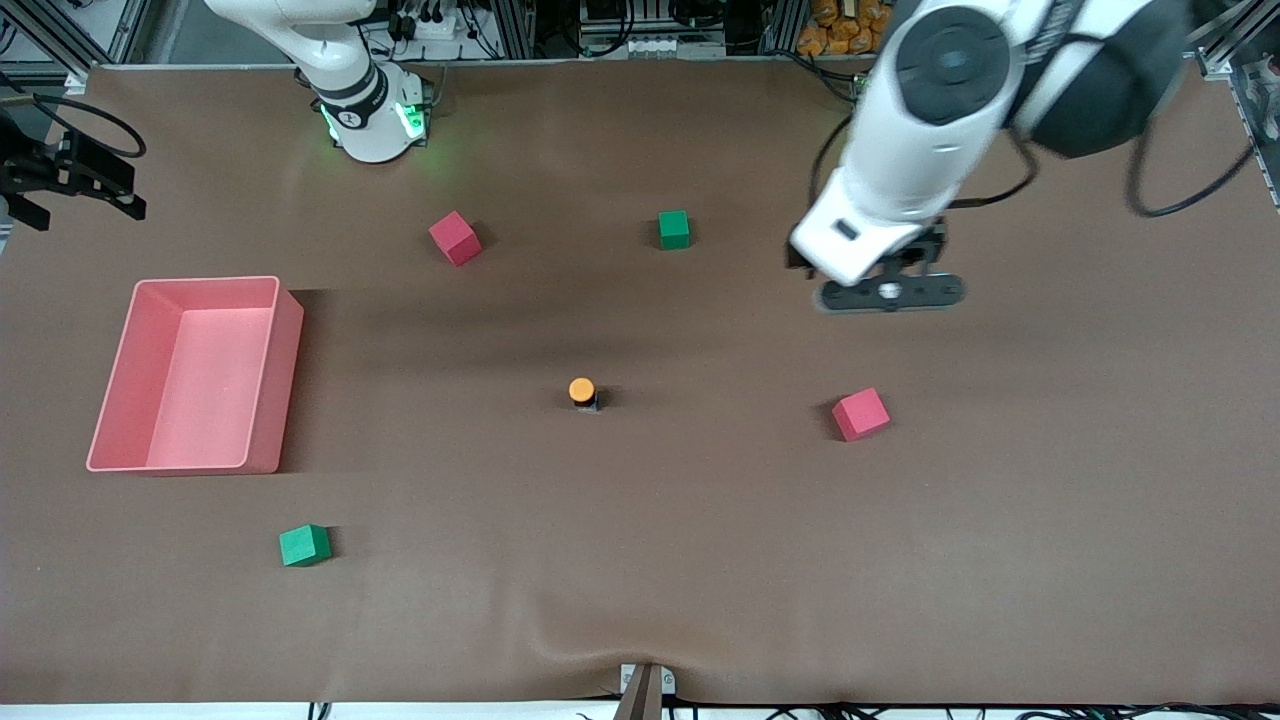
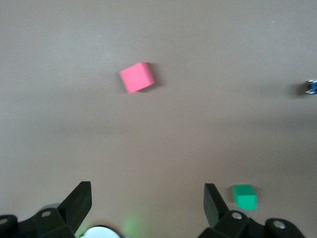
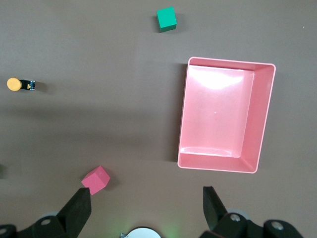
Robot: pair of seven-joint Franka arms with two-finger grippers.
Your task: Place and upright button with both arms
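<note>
The button (image 1: 582, 392) stands near the middle of the brown table, its round orange cap on top of its small black body. The right wrist view shows the button (image 3: 20, 85) far off, and its edge (image 2: 311, 88) just enters the left wrist view. My left gripper (image 1: 890, 292) hangs open over bare table toward the left arm's end, with nothing between its fingers (image 2: 81, 203). The right gripper (image 3: 147, 208) is open and empty, high over the table near a red cube (image 3: 95, 179). It is at the left edge of the front view; that arm's base (image 1: 370, 110) shows too.
A pink bin (image 1: 270, 360) sits toward the right arm's end. Red cubes (image 1: 455, 238) (image 1: 860, 414) and green cubes (image 1: 674, 229) (image 1: 303, 545) lie scattered around the button, none touching it.
</note>
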